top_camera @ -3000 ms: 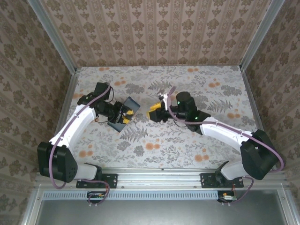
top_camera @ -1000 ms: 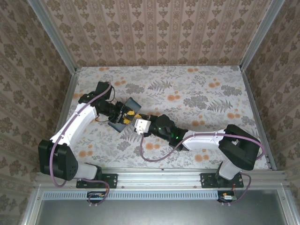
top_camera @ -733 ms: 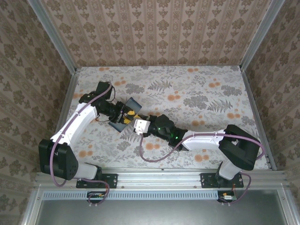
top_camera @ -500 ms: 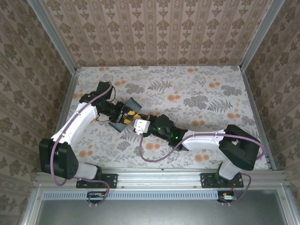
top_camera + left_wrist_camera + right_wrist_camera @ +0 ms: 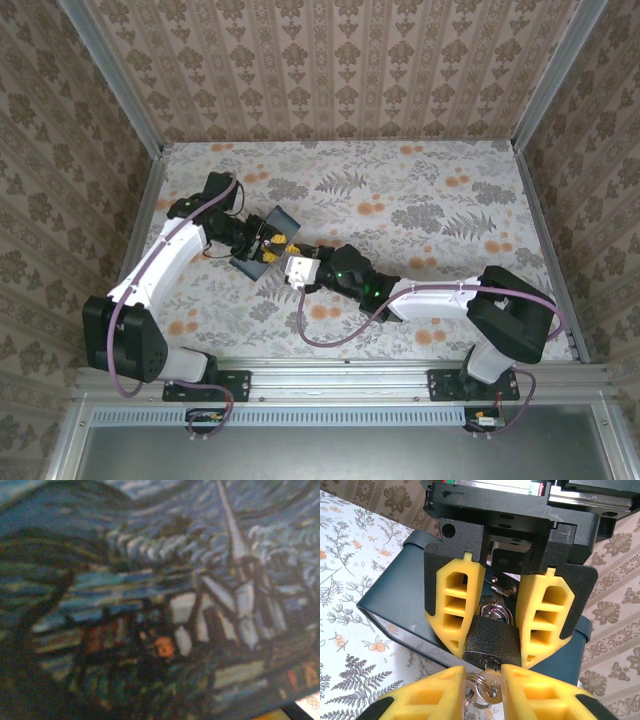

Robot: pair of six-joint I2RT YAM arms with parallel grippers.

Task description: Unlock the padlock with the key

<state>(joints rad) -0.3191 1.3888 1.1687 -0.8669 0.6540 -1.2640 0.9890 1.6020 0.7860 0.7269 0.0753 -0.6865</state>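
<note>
Held left of centre above the table (image 5: 450, 200), the blue painted box (image 5: 395, 595) backs the left fingers (image 5: 455, 605), clenched on the padlock (image 5: 492, 637); its long axis runs left-right, keyhole rightward, where right fingers (image 5: 540, 690) are still open around the key (image 5: 493, 679).

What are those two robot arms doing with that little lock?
They are trying to open it. The left pincer squeezes the small dark padlock, which hangs at the front of a dark-blue box. The right pincer is still open around the key, which sits at the keyhole on the lock's bottom, apparently pushed in. The shackle looks closed, so the lock is not open yet.
</note>
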